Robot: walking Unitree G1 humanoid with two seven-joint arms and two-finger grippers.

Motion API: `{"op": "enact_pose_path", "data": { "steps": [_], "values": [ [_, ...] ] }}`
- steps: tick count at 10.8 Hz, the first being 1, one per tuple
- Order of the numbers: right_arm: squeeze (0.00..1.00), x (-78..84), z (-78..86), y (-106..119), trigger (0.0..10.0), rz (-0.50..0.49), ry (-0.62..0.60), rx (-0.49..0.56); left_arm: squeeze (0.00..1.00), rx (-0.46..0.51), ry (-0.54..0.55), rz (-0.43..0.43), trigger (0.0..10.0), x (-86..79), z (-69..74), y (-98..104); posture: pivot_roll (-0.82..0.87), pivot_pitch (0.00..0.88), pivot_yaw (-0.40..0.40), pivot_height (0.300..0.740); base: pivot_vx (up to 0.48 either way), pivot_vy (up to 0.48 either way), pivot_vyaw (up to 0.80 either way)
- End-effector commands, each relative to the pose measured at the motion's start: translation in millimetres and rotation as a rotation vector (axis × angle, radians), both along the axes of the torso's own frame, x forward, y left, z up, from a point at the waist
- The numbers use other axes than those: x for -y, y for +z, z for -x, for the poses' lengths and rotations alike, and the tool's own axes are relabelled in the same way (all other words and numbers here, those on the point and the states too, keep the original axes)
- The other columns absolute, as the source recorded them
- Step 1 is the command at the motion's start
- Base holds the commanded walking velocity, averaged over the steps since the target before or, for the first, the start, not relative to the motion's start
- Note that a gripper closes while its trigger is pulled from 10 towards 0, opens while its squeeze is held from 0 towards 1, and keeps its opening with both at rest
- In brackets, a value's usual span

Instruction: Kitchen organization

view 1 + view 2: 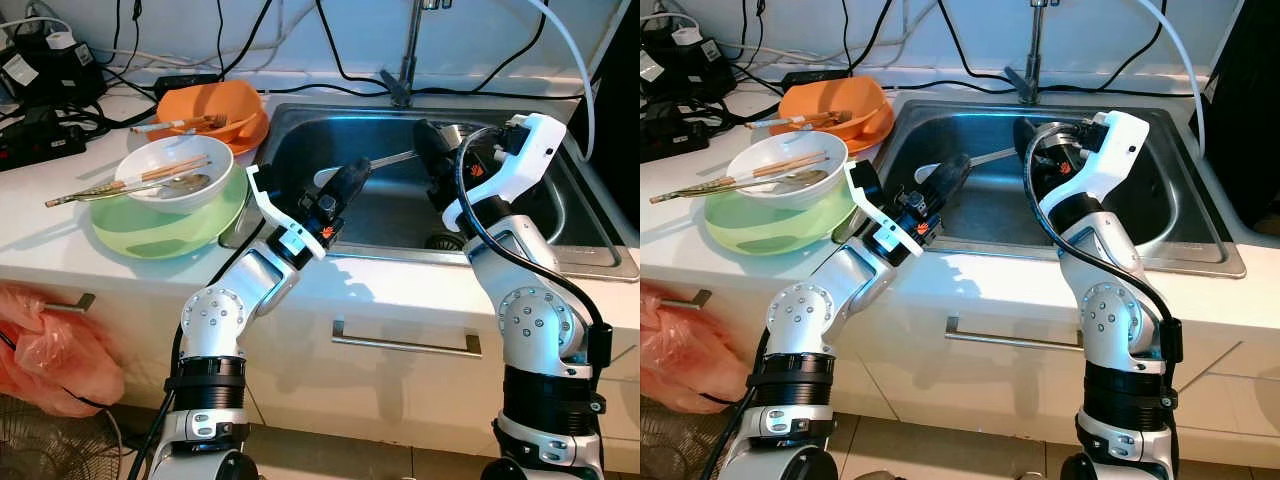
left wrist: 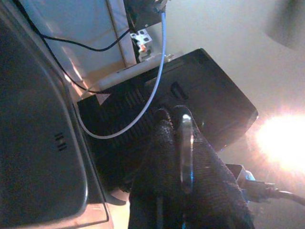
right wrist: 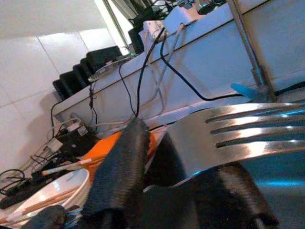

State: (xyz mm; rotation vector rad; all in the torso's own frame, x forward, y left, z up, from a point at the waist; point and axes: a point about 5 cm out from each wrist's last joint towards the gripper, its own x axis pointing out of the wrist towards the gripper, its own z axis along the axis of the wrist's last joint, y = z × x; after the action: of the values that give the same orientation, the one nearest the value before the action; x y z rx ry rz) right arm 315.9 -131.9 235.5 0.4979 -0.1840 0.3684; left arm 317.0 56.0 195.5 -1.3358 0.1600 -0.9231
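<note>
Pinching a stiff, slippery steel fork (image 3: 238,133) above the sink (image 1: 560,215), the right end effector (image 1: 432,160) grips its neck while the left end effector (image 1: 345,185) clamps its thin handle (image 2: 186,152).

Steel fork (image 3: 238,131) held over the sink (image 1: 540,215).

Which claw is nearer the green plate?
Left. The left claw sits just past the green plate at the sink's edge; the right claw is farther, over the sink.
</note>
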Motion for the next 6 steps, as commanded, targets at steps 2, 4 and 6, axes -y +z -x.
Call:
{"op": "enact_pose_path", "data": {
  "steps": [2, 4, 6],
  "values": [
    [0.0, -0.6, 0.1, 8.7, 0.0, -0.008, -0.001, 0.032, 0.0, -0.012, -0.037, 0.012, 0.0, 16.3, 3.5, -0.5, -0.05, 0.01, 0.062, 0.74, 0.0, 0.0, 0.0],
    [0.0, -1.2, 0.5, 8.0, 0.0, -0.011, -0.002, 0.029, 0.83, -0.014, -0.037, -0.021, 10.0, 17.3, 3.8, -3.2, -0.05, 0.011, 0.061, 0.74, 0.0, 0.0, 0.0],
    [0.0, -3.9, 0.7, 3.9, 0.0, -0.016, 0.0, 0.016, 1.0, -0.015, -0.023, -0.057, 10.0, 19.6, 3.5, -4.6, -0.04, 0.012, 0.062, 0.74, 0.0, 0.0, 0.0]
  ]
}}
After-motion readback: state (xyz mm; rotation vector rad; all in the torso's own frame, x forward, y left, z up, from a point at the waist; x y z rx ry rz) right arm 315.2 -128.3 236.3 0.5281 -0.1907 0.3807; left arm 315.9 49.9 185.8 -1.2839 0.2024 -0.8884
